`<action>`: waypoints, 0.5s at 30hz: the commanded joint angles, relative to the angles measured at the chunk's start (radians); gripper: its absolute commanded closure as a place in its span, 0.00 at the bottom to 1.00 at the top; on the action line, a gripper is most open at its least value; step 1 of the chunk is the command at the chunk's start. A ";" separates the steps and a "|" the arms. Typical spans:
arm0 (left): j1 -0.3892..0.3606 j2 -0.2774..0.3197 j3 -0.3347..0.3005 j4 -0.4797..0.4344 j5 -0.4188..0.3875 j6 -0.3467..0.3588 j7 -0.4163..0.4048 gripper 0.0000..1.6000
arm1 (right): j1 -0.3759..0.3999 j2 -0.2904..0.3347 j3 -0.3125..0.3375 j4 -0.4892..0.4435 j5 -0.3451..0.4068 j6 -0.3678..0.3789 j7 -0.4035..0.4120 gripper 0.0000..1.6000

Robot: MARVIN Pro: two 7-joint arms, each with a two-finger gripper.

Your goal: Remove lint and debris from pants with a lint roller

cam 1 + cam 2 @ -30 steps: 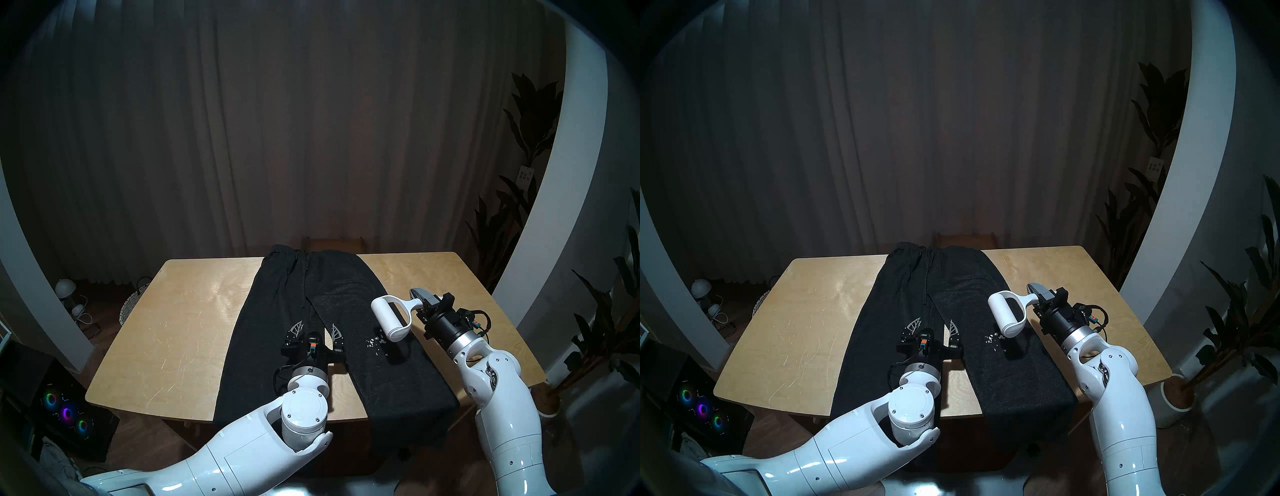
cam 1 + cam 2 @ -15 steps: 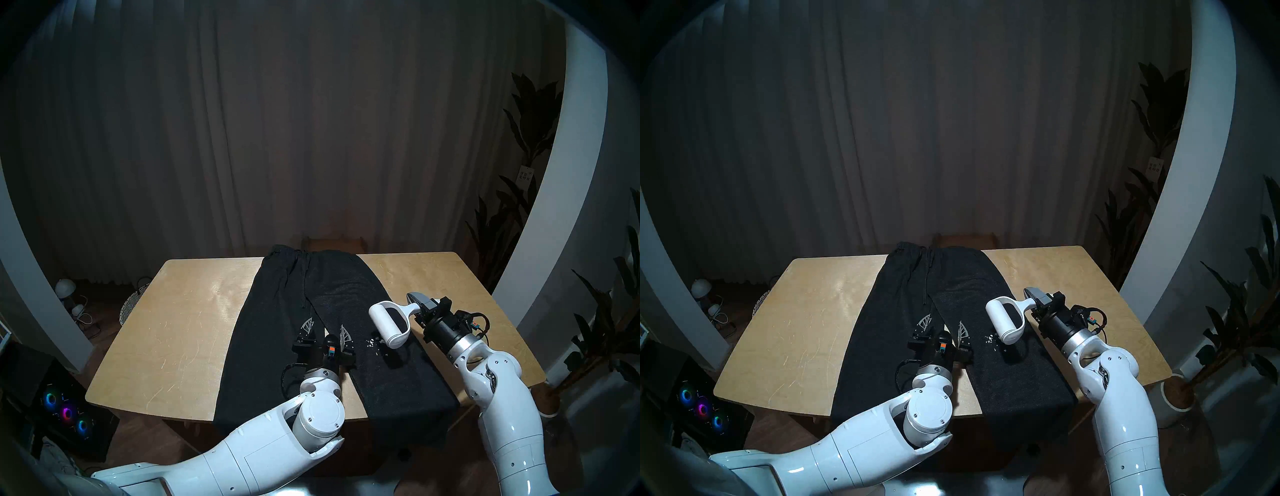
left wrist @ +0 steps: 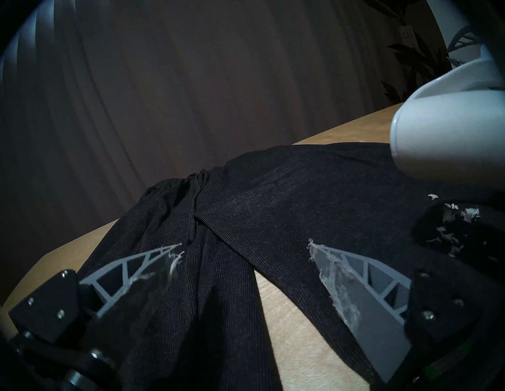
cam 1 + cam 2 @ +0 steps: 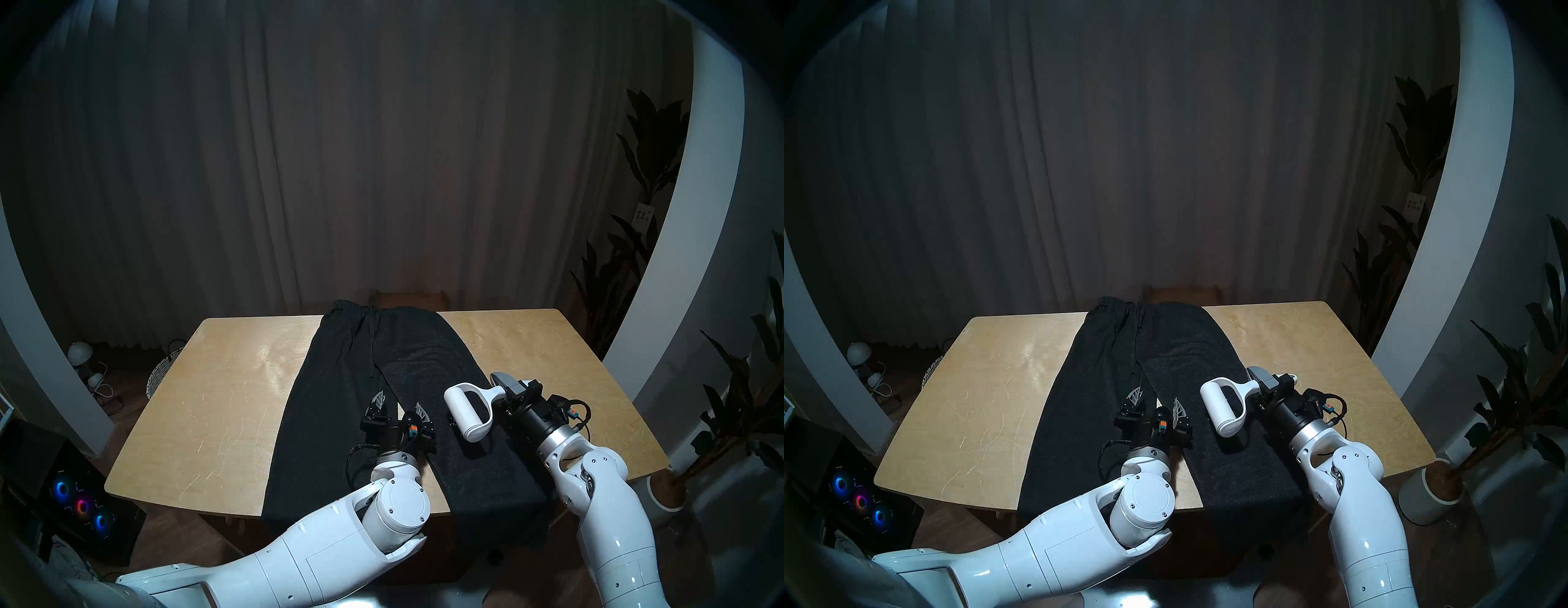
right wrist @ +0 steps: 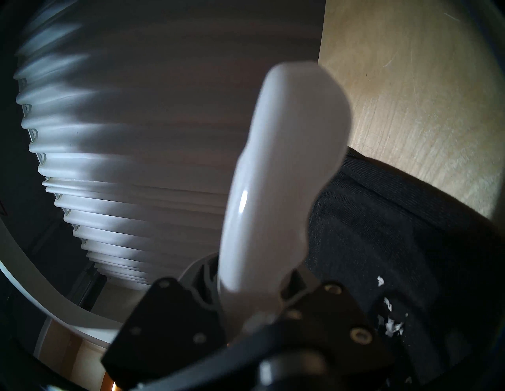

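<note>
Right gripper (image 4: pixel 507 392) closed on the stubby handle of the lint roller (image 4: pixel 466 411), roll held across the right trouser leg, just above or touching the fabric; contact not determinable. Left gripper (image 4: pixel 401 405) wide open, empty, fingers (image 3: pixel 363 284) spread over the gap between the two legs, white shreds clinging to the pads. Pants (image 4: pixel 339 390) laid flat on the wooden table (image 4: pixel 220 403), waistband at the far edge, leg ends draped over the near edge. Lint and debris (image 3: pixel 451 229) clustered on the right leg beside and partly under the roll
</note>
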 commanded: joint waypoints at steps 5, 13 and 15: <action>0.032 0.087 -0.020 -0.077 -0.071 0.055 -0.069 0.00 | 0.067 -0.029 -0.036 0.060 -0.036 -0.046 0.042 1.00; 0.036 0.108 -0.039 -0.098 -0.083 0.057 -0.070 0.00 | 0.105 -0.027 -0.057 0.129 -0.053 -0.048 0.080 1.00; 0.036 0.108 -0.043 -0.097 -0.086 0.048 -0.073 0.00 | 0.105 -0.033 -0.057 0.116 -0.043 -0.044 0.085 1.00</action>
